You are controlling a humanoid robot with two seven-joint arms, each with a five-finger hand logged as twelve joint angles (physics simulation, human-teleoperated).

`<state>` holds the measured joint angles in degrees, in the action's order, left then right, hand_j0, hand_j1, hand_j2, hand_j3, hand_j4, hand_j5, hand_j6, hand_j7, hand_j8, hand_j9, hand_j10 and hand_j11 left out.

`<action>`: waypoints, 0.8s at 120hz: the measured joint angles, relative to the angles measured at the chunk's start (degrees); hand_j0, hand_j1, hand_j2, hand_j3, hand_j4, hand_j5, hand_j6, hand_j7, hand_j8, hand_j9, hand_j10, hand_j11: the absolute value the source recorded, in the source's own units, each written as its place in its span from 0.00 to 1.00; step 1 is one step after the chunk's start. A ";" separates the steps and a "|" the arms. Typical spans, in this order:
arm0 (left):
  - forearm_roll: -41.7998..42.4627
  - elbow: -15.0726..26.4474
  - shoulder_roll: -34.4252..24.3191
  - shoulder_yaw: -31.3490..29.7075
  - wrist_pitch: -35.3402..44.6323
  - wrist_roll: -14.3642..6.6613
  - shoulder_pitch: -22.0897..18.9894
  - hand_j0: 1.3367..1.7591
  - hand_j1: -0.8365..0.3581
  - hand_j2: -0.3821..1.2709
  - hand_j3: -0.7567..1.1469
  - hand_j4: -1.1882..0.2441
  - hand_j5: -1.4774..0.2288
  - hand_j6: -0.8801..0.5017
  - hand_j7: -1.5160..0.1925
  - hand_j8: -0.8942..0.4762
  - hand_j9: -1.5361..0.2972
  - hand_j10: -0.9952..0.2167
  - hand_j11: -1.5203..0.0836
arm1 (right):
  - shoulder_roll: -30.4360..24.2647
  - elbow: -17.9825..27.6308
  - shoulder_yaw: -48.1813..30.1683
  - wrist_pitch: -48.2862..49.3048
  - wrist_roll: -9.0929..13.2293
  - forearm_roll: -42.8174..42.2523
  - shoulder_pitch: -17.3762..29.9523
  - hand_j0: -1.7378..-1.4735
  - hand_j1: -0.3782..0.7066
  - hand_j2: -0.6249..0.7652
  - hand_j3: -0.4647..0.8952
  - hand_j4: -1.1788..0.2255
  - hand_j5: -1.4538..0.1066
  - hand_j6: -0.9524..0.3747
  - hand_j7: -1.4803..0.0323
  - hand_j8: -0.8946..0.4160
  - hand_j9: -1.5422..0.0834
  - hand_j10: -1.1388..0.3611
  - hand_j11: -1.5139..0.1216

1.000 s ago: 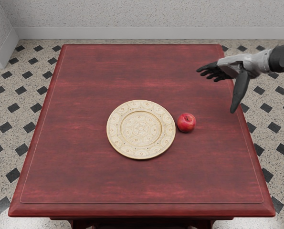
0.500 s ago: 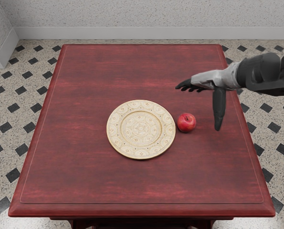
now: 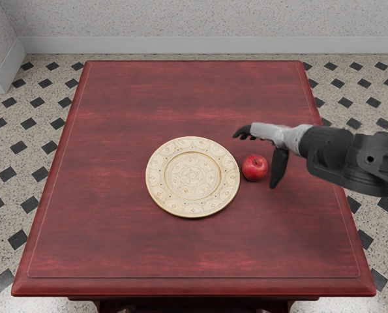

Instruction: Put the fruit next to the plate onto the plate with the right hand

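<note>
A red apple (image 3: 254, 167) lies on the dark red table (image 3: 115, 248), just right of a cream patterned plate (image 3: 192, 176) and close to its rim. My right hand (image 3: 262, 147) reaches in from the right edge and hovers over the apple. Its fingers (image 3: 244, 133) are spread behind the fruit, and the thumb (image 3: 278, 167) hangs down on the apple's right side. The hand is open and holds nothing. The plate carries nothing.
The table's right edge (image 3: 340, 195) runs under my forearm (image 3: 347, 156). A checkered tile floor (image 3: 11, 163) surrounds the table.
My right hand has come down and leftward from the table's far right edge to just over the apple. The apple and plate have not moved.
</note>
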<state>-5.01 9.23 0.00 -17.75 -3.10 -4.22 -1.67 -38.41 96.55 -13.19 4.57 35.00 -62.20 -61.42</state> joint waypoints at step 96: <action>0.00 0.00 0.00 0.00 0.01 0.00 0.00 0.76 0.75 0.26 0.40 0.66 0.68 0.46 0.70 0.47 0.66 0.62 0.75 | 5.66 -3.20 2.57 -13.59 0.00 -16.14 10.06 0.30 0.42 0.40 0.34 0.59 0.64 0.45 0.67 0.41 0.67 0.52 0.64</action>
<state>-5.01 9.23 0.00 -17.75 -3.09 -4.22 -1.67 -32.75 93.35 -10.63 -9.03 35.00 -78.34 -51.37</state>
